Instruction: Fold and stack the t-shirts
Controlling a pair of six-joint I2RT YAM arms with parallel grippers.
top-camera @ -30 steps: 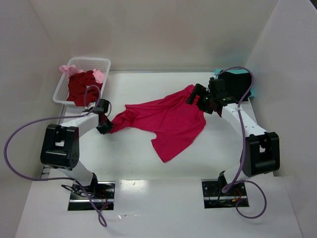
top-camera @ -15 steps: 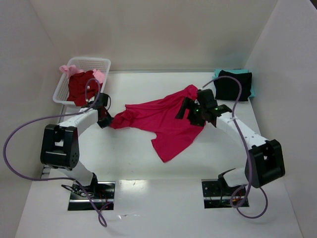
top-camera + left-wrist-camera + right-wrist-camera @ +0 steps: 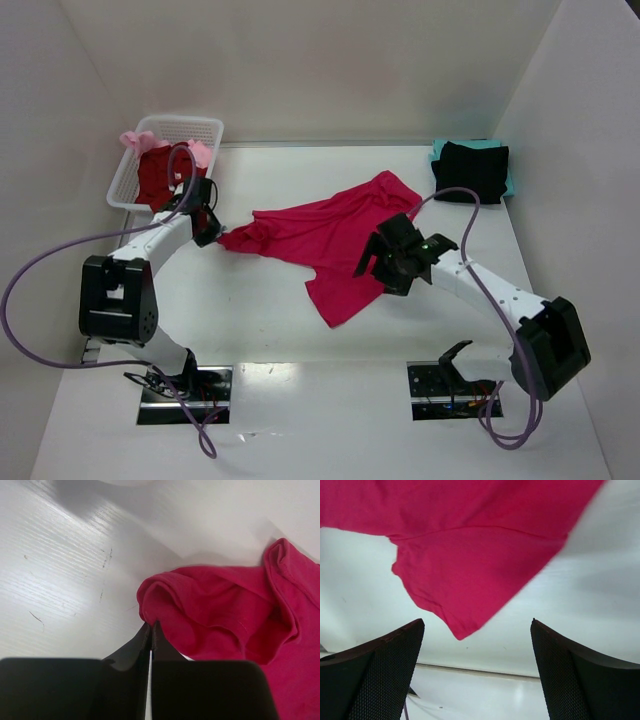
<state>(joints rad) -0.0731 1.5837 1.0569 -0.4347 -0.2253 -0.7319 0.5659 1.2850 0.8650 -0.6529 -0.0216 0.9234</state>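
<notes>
Where the left pincer [image 3: 151,628] bites, the crimson t-shirt [image 3: 225,615] is hidden.

Looks like a robotics lab test cell: plain white panels [image 3: 330,70] box in the top and both sides of the overhead view, around a bare white table [image 3: 300,340]. At the bottom edge, the left arm [image 3: 160,238] and right arm [image 3: 490,292] rise from metal base plates [image 3: 185,393], with purple cables [image 3: 40,270] looping loose. The props are a white basket [image 3: 190,125] upper left and a crimson t-shirt [image 3: 330,245] at centre.
</notes>
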